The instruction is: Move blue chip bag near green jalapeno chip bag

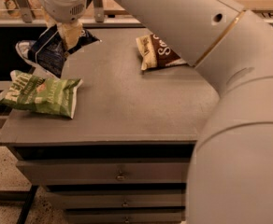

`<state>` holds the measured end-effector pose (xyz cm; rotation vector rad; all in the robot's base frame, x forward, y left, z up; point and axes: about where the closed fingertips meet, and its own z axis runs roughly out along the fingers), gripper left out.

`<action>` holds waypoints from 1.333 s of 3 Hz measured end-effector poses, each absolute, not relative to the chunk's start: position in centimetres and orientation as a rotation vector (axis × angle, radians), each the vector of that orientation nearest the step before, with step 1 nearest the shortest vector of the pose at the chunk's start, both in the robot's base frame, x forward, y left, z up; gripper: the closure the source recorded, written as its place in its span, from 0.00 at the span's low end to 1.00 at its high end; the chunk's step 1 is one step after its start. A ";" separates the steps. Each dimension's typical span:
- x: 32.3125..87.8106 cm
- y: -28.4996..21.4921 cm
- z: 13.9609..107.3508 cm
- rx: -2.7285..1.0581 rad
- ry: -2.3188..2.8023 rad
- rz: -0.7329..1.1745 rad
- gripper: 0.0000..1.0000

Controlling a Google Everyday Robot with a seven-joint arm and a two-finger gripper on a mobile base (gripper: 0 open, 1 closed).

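Observation:
The blue chip bag (47, 52) is a crumpled dark navy foil bag with white edges. It hangs tilted in the air over the back left of the grey cabinet top (127, 106), just behind and above the green bag. My gripper (70, 34) is shut on the blue chip bag's upper right part. The green jalapeno chip bag (40, 93), light green with white lettering, lies flat at the left edge of the top, partly overhanging it. My arm (197, 41) reaches in from the right.
A brown-and-tan chip bag (161, 52) with large white letters lies at the back right of the top. The cabinet has drawers (120, 174) below its front edge. A shelf or counter (15, 3) runs behind the cabinet.

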<state>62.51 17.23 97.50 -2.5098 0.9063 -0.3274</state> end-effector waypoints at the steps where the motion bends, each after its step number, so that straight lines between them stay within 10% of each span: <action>1: 65.3 19.1 96.1 -2.481 0.977 -0.330 0.83; 4: 66.8 20.3 93.9 -2.454 1.086 -0.288 0.13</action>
